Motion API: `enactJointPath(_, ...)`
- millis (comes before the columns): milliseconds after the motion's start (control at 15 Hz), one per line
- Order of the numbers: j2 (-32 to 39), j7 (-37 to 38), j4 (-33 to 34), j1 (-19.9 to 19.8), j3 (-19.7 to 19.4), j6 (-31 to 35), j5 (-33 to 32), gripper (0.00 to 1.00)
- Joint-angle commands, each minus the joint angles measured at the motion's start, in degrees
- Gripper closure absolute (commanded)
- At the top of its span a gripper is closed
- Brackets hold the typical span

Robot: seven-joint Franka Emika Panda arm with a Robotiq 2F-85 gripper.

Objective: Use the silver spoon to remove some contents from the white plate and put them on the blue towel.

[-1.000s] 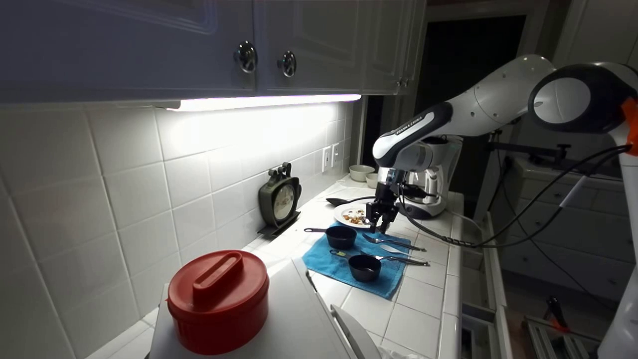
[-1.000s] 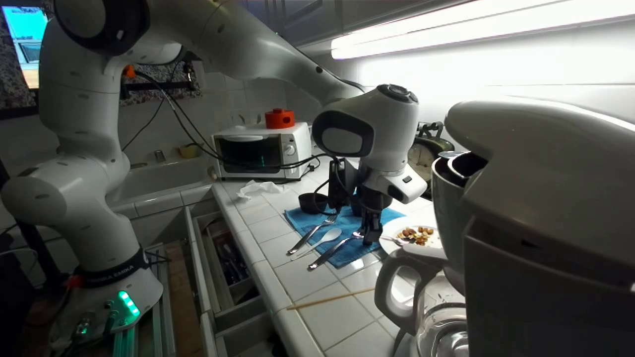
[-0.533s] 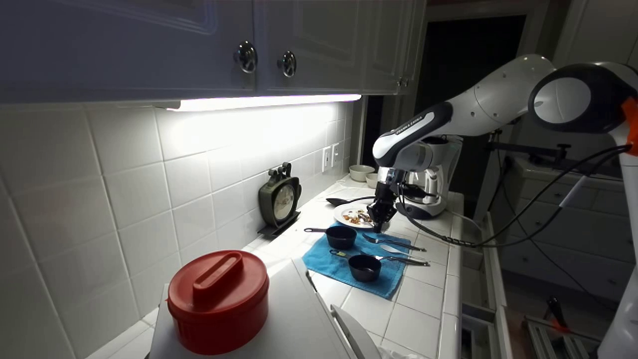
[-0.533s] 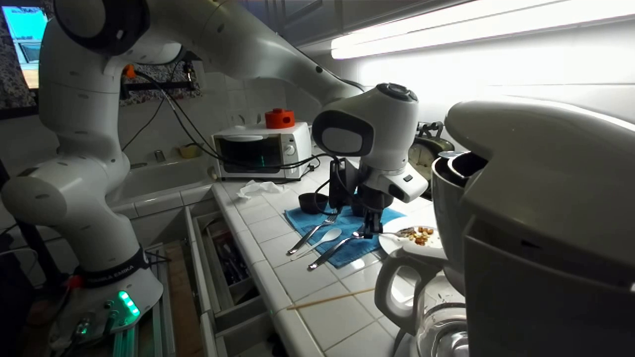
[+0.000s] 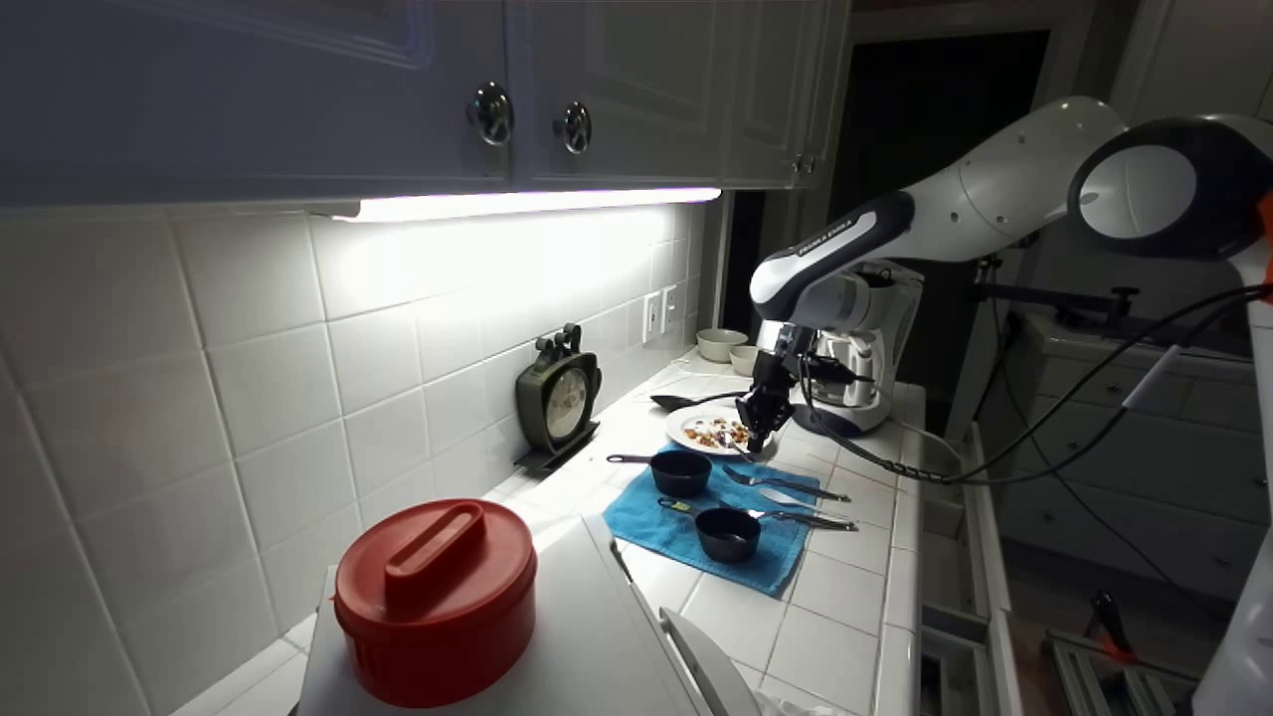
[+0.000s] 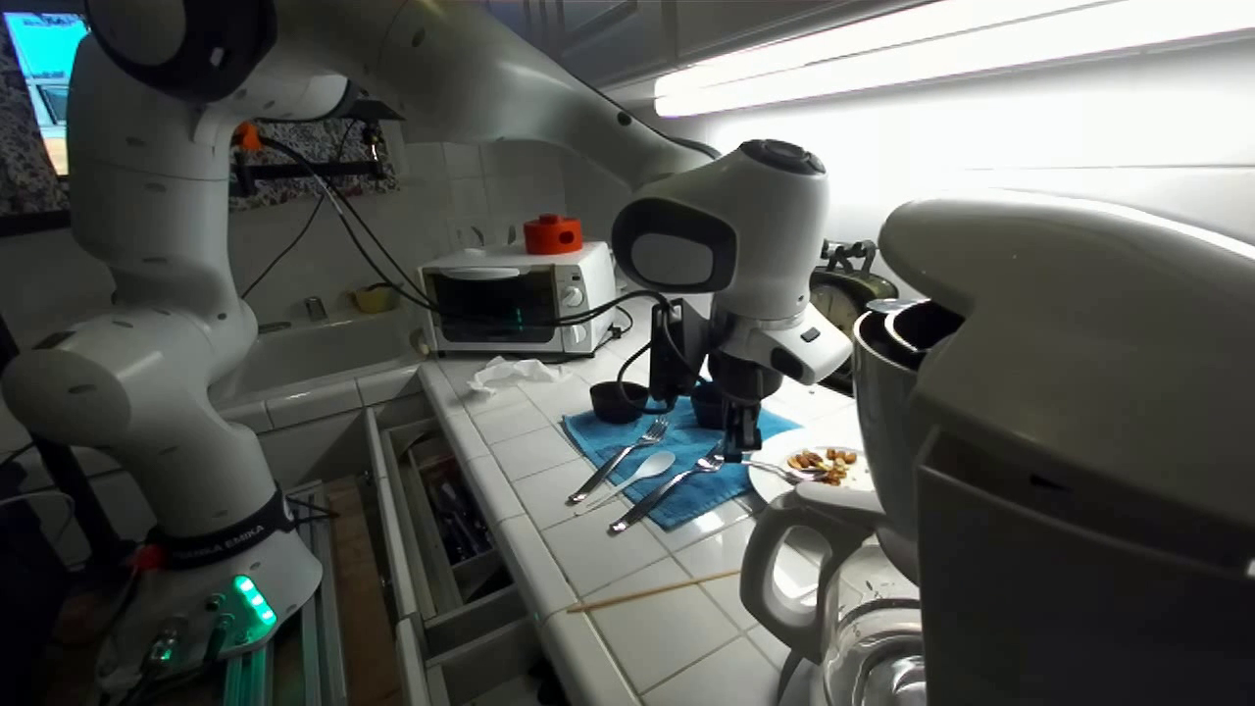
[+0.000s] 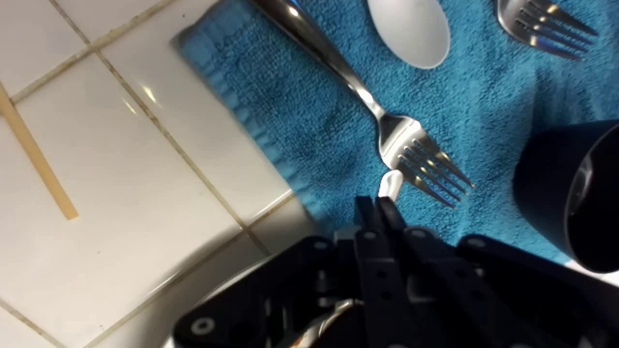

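Slanting out over the white plate (image 5: 679, 426), the silver spoon (image 7: 390, 185) has its far end close to the small brown bits of food (image 6: 831, 459) that lie there in a loose heap; whether its bowl touches the plate or bears any of them, I cannot tell. The gripper (image 7: 375, 200) pinches the spoon by its handle, both fingers pressed together on the metal, and in the wrist view the blunt handle end pokes out past the fingertips, right by the tines of a silver fork (image 7: 397, 137).

The plate sits on the white tiled counter (image 7: 140, 193), just beside the blue towel (image 7: 290, 101); whether their edges meet is hard to make out. Spread flat, the towel carries that fork, a second fork (image 7: 515, 19) and, between the two, a white spoon (image 7: 413, 31), with handles running past its edge. A black measuring cup (image 5: 682, 475) stands upright on the cloth near the plate, a second measuring cup (image 5: 729, 537) farther from it.

Apart from the towel, a wooden stick (image 6: 652, 592) lies on the counter. Past the plate, in an exterior view, rests a black serving utensil (image 5: 673, 403). Farther out stand a coffee maker (image 6: 1064, 392) and a white toaster oven (image 6: 495, 299) with a red lidded container (image 6: 552, 235) on top.
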Motion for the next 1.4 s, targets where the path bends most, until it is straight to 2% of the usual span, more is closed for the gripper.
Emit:
enactJointPath(0,-1.7,-0.63,-0.5,-0.59,-0.9,-2.44,-0.35,0.94)
enactJointPath(133,-1.59,-0.2,-0.29,-0.47,-1.38,-2.6,-0.66,0.94)
enactJointPath(200,-1.55,-0.16,-0.37,-0.38,-1.44,-2.44,-0.62,0.69)
enactJointPath(333,-1.22,-0.13,-0.34,-0.26,-1.35,-2.0,-0.37,0.66)
enactJointPath(400,-1.11,-0.2,-0.29,-0.25,-1.25,-2.02,-0.17,0.61)
enactJointPath(733,-0.48,0.01,-0.09,0.07,-0.88,-1.6,0.39,0.25)
enactJointPath(933,0.31,0.32,0.0,0.02,-0.64,-1.15,0.93,0.09)
enactJointPath(1133,0.92,0.5,0.14,-0.14,-0.54,-0.95,1.37,0.1)
enactJointPath(1267,1.18,0.65,0.23,-0.24,-0.48,-1.03,1.67,0.25)
enactJointPath(1333,1.28,0.75,0.3,-0.28,-0.47,-1.11,1.78,0.29)
